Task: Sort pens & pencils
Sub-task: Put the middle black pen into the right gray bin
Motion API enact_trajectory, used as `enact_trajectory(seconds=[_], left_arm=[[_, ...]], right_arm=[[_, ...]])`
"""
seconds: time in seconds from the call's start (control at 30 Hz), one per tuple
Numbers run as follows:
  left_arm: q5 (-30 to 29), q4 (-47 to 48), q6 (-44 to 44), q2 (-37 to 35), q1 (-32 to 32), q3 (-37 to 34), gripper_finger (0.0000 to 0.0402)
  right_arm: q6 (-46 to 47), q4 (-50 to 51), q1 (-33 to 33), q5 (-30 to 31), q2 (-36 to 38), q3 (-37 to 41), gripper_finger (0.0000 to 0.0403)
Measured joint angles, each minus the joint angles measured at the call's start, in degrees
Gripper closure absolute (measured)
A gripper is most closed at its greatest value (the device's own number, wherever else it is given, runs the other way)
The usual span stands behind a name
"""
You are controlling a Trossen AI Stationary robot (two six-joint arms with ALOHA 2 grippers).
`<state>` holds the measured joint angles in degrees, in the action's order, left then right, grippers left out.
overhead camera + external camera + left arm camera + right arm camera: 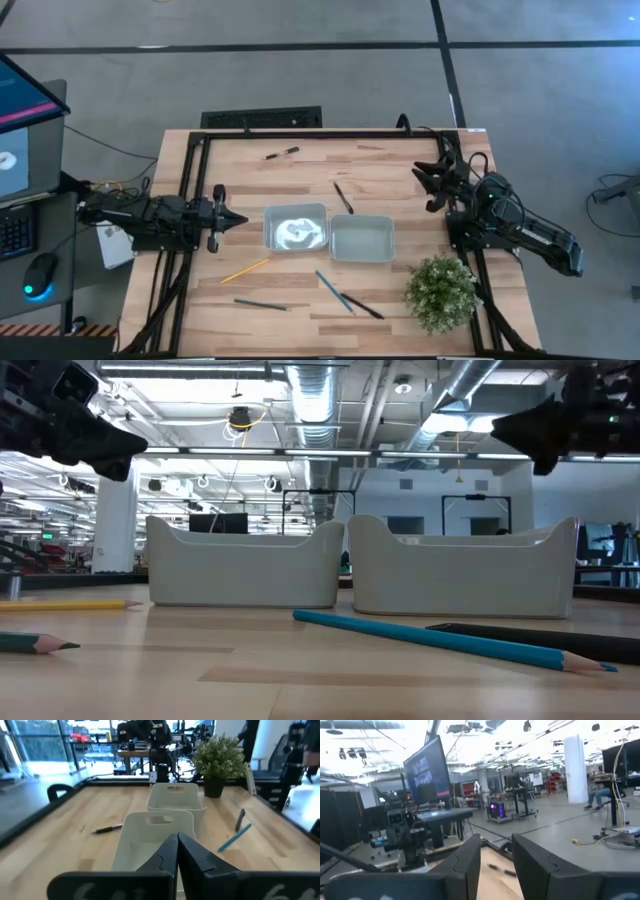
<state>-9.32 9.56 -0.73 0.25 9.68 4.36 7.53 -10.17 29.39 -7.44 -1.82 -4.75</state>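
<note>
Two white bins (296, 228) (362, 238) stand side by side mid-table. Black pens lie flat on the wood: one far left (282, 153), one just beyond the bins (343, 197), one at the near side (360, 305) beside the blue pencil (333, 291). The yellow pencil (245, 270) and the dark grey-green pencil (260, 304) lie near the front left. My left gripper (238, 220) hovers shut, level, left of the bins. My right gripper (425, 188) hovers open at the right, nothing between its fingers (470, 860).
A potted plant (440, 290) stands at the near right, close to my right arm. A black frame (190, 180) borders the tabletop. Two black pens lie between the bins and the far edge.
</note>
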Motion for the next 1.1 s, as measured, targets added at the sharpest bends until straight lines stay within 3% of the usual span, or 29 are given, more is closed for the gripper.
enact_trajectory(seconds=[0.33, 0.67, 1.1], left_arm=[[-0.07, 0.00, 5.81, 0.02, 0.02, 0.00, 0.0401], [-0.11, 0.00, 4.67, 0.02, 0.02, 0.00, 0.0401], [-0.15, 0.00, 4.55, 0.00, 0.02, 0.00, 0.0401]], right_arm=[[-1.49, 1.11, -2.96, -0.04, -8.91, -8.70, 0.0275], [-3.50, 1.63, -5.01, 2.82, -28.24, -19.69, 0.0275], [-3.48, 24.09, -4.90, 3.02, -54.13, -45.83, 0.0275]])
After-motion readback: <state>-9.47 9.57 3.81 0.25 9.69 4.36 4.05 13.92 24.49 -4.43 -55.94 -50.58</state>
